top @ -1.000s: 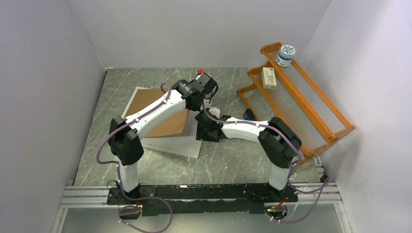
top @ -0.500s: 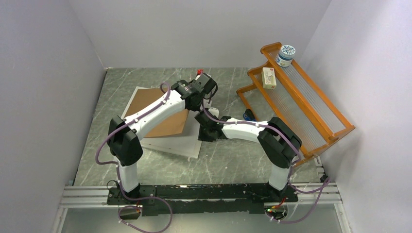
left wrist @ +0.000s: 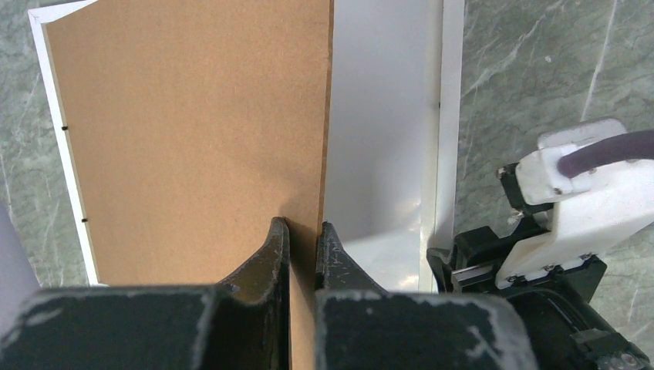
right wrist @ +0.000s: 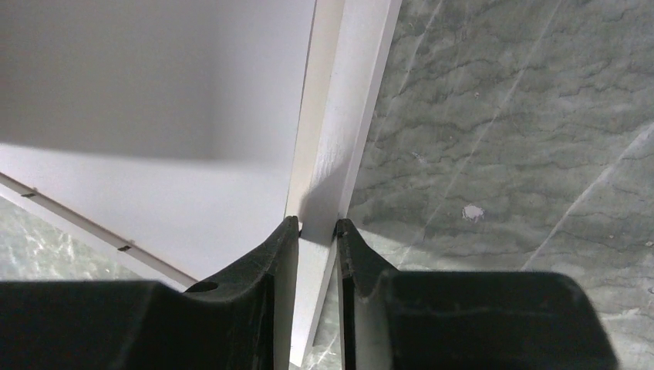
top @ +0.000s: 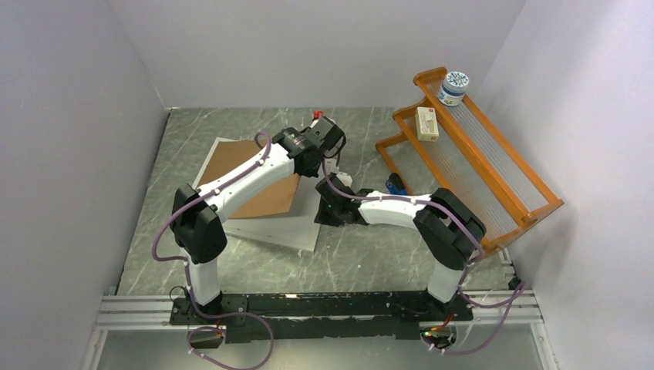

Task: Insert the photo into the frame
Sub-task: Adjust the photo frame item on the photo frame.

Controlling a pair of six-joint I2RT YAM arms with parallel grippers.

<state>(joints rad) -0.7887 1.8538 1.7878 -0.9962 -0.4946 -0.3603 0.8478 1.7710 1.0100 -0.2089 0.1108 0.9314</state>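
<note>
Left jaws pinching backing board (left wrist: 193, 131), right jaws clamped on frame (right wrist: 339, 116)

Grey-green marbled tabletop (top: 370, 262), plain pale lilac walls (top: 77, 116), orange wooden rack (top: 478, 158) at right.

The frame (top: 270, 237) partly hidden (under left arm (top: 247, 173)).
</note>
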